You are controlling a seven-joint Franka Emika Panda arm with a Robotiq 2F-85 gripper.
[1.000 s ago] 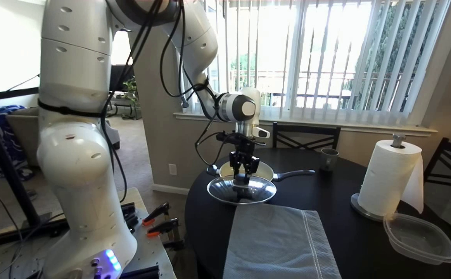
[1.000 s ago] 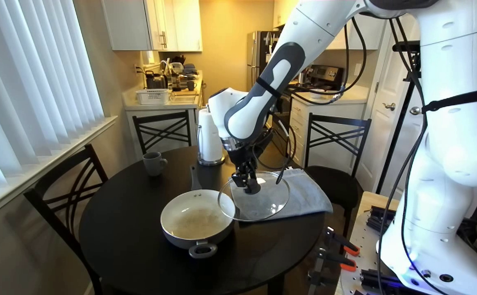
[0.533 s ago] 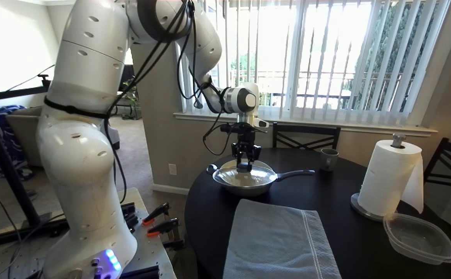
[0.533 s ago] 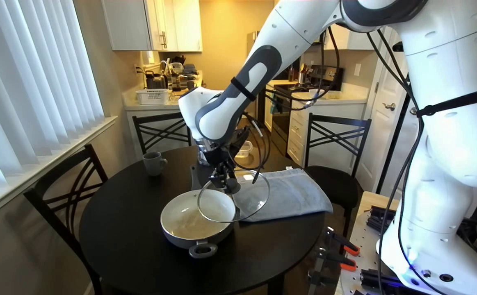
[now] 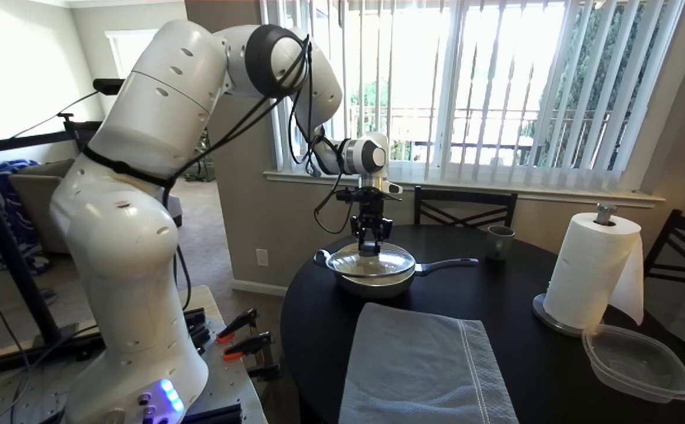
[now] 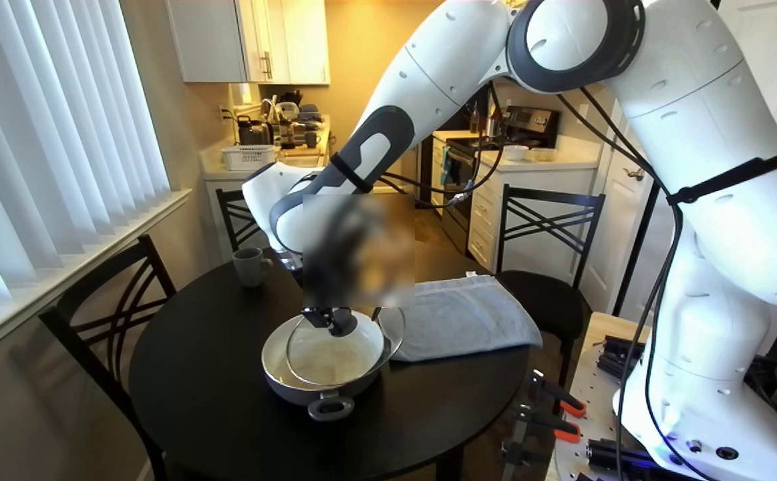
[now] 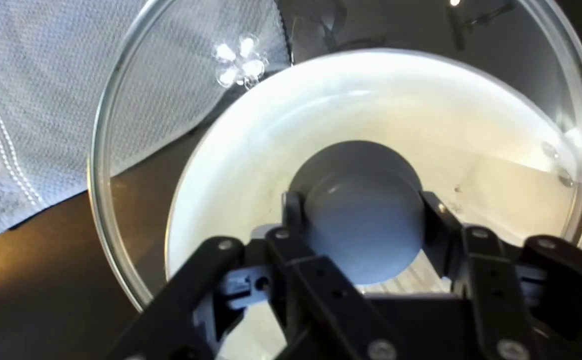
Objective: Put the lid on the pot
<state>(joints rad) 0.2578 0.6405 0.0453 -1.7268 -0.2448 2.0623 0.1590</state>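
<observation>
One lid [image 5: 371, 266]: over the pot [image 6: 294, 394] but off-centre, jutting past the pot's rim on the side nearest the towel [image 5: 424, 365]; a strip of the pot's cream inside lies uncovered opposite.
Gripper [image 5: 370, 242]: above the pot, two fingers [image 7: 443, 230] grasping the lid by its knob [image 7: 363, 220], one on either side.
Pot's rim: the lid is held clear above it. Lowered from this offset, the lid would probably seat crooked, one edge dipping inside the pot, the other hanging outside.
Knob: looks smooth and rounded, so if the lid's edge catches the pot's rim, it might twist or slide from the grasp; letting go too soon could drop the lid off the pot's towel side.
Table [image 6: 214, 401]: carries the pot, which seems free to slide; a hard push on one side of the rim could skid it.
Lid's look: clear round glass ringed in silvery metal, dark grey knob at centre, bright glints on the pot's towel side, and the pot's pale inside showing through.
</observation>
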